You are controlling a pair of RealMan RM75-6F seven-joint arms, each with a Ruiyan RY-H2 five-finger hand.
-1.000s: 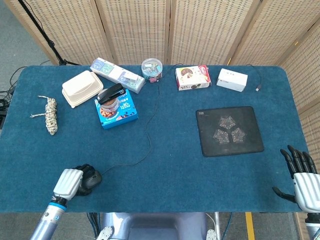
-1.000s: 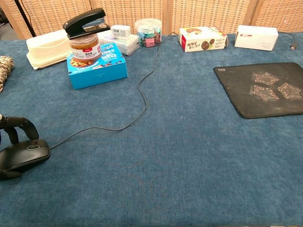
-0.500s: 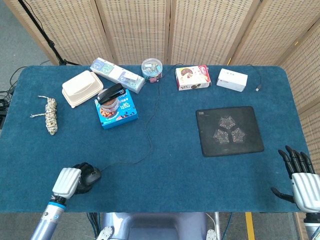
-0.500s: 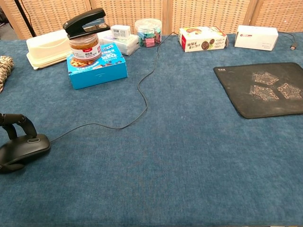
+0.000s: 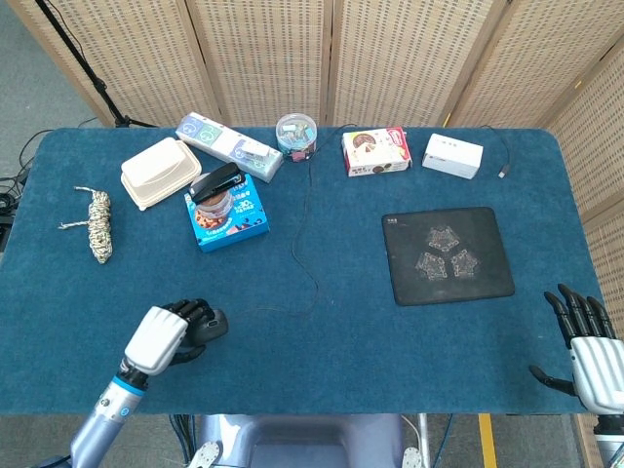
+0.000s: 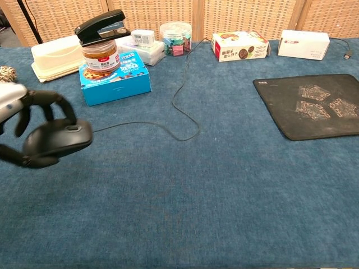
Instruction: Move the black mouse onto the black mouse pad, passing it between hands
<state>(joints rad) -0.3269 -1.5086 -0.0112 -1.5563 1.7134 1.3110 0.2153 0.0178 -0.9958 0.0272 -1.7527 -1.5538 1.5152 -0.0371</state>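
Both hands are seen from the head view: the black mouse (image 5: 210,325) is grasped in the left hand (image 5: 168,336), well left of the black mouse pad (image 5: 447,255); the right hand (image 5: 588,346) is spread, holding nothing, just right of the pad. From the chest view, the mouse is wrapped by fingers (image 6: 49,104), with bare table (image 6: 224,190) between it and the pad.

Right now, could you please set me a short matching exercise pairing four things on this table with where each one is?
Things:
1. black mouse
2. stapler
3. black mouse pad
4. rope bundle

Places:
A. on top of the jar on the blue box
B. far left side of the table
C. held in the left hand
D. flat on the cloth, nearer the right hand

Pairs: 1-C, 2-A, 3-D, 4-B
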